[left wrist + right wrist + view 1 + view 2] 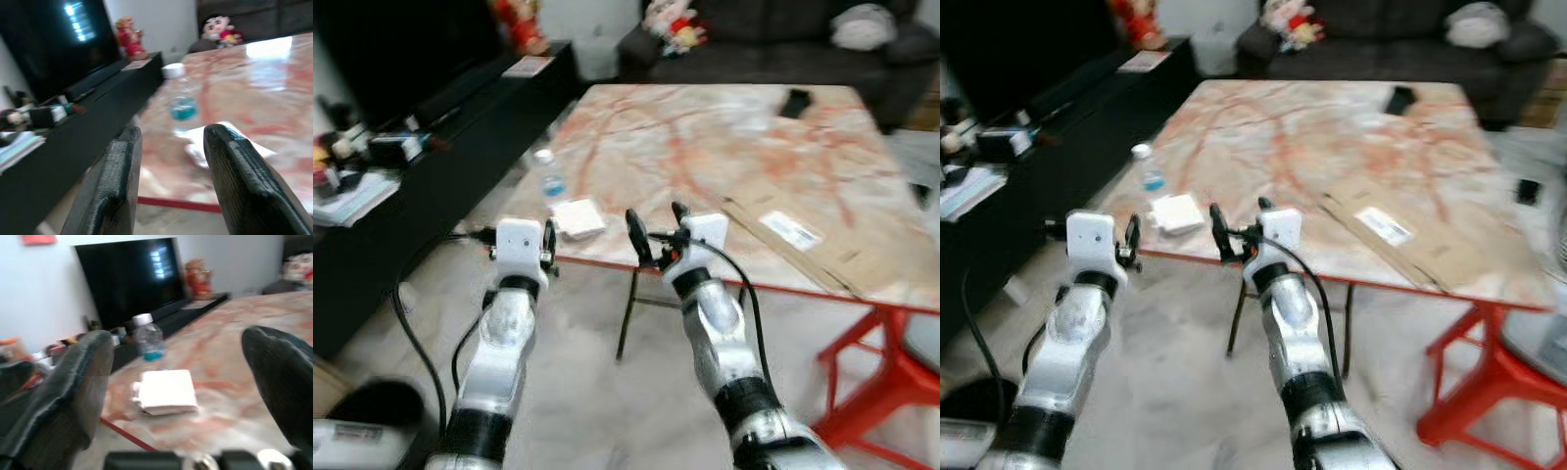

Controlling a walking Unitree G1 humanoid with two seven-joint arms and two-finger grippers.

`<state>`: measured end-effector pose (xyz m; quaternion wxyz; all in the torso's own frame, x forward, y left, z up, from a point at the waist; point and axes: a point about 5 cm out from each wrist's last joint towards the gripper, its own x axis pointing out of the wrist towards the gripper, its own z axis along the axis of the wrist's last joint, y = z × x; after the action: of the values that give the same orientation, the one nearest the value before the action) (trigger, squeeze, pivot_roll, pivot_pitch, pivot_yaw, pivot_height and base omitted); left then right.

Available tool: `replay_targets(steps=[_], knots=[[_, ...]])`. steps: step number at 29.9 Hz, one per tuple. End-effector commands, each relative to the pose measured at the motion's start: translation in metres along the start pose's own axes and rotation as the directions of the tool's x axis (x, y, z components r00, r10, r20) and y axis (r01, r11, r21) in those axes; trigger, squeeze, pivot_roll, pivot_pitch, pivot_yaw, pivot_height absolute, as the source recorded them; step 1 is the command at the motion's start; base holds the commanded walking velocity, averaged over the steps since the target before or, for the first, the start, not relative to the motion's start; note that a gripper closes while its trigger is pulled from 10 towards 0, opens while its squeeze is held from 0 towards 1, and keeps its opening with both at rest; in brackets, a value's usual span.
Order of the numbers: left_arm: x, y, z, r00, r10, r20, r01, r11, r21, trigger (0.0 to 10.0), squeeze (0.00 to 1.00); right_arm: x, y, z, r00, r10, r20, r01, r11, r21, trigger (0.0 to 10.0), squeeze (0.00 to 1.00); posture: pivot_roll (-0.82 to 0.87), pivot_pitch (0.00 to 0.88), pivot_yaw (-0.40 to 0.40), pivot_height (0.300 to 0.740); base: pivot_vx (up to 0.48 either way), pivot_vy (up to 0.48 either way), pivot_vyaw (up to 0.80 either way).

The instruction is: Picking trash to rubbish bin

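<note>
At my nine o'clock runs a low black cabinet (460, 137) with clutter on its near end; I leave that alone. My left gripper (548, 247) hangs in front of the table's near edge at about eleven o'clock, its two fingers a moderate way apart and holding nothing. Just past it, on the marble table (705, 137), stands a small water bottle (549, 176) with a white cap, and right beside that, nearer the edge, lies a folded white tissue (578, 217). My right gripper (656, 235) sits at roughly twelve o'clock, level with the table edge, fingers spread wide and empty, with the tissue framed between them in its wrist view. Further round at two o'clock a flattened cardboard piece (803, 240) lies on the table, and a dark small object (795, 101) rests near the far side. I judge the job barely begun: nothing is picked up yet, and I see a black bin on the floor to my left
</note>
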<state>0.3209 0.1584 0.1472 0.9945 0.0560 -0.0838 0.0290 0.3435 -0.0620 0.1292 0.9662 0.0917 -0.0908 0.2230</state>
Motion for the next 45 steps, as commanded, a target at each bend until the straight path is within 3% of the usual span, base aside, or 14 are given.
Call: replay_targets(steps=[1, 19, 32, 36, 45], knots=[[0.007, -0.007, 0.011, 0.999, -0.015, 0.043, 0.016, 1.000, -0.020, 10.0, 0.00, 0.005, -0.003, 0.006, 1.000, -0.016, 0.010, 0.016, 1.000, 0.022, 10.0, 0.00, 0.06, 0.000, 0.083, 0.740, 0.352, 0.270, 0.00], [0.019, -0.006, 0.013, 0.998, -0.003, 0.064, 0.006, 0.999, -0.046, 10.0, 0.00, 0.017, -0.028, 0.031, 0.995, -0.092, 0.046, 0.093, 0.996, -0.009, 10.0, 0.00, 0.05, 0.000, 0.040, 0.740, 0.290, 0.372, 0.00], [0.024, -0.003, 0.020, 0.996, -0.028, 0.081, 0.028, 1.000, -0.007, 10.0, 0.00, 0.017, -0.025, 0.026, 0.994, -0.101, 0.035, 0.101, 0.995, 0.021, 10.0, 0.00, 0.07, 0.000, 0.055, 0.740, 0.105, 0.395, -0.05], [0.024, -0.007, 0.020, 0.996, -0.052, 0.078, 0.052, 0.999, -0.004, 10.0, 0.00, 0.016, -0.024, 0.024, 0.994, -0.104, 0.032, 0.103, 0.994, 0.024, 10.0, 0.00, 0.07, 0.000, 0.058, 0.740, 0.306, 0.251, -0.80], [0.020, -0.022, 0.015, 0.983, -0.175, 0.062, 0.174, 0.985, 0.023, 10.0, 0.00, 0.017, -0.021, 0.023, 0.994, -0.107, 0.034, 0.106, 0.994, 0.027, 10.0, 0.00, 0.08, 0.000, 0.065, 0.740, 0.061, 0.000, 0.00]])
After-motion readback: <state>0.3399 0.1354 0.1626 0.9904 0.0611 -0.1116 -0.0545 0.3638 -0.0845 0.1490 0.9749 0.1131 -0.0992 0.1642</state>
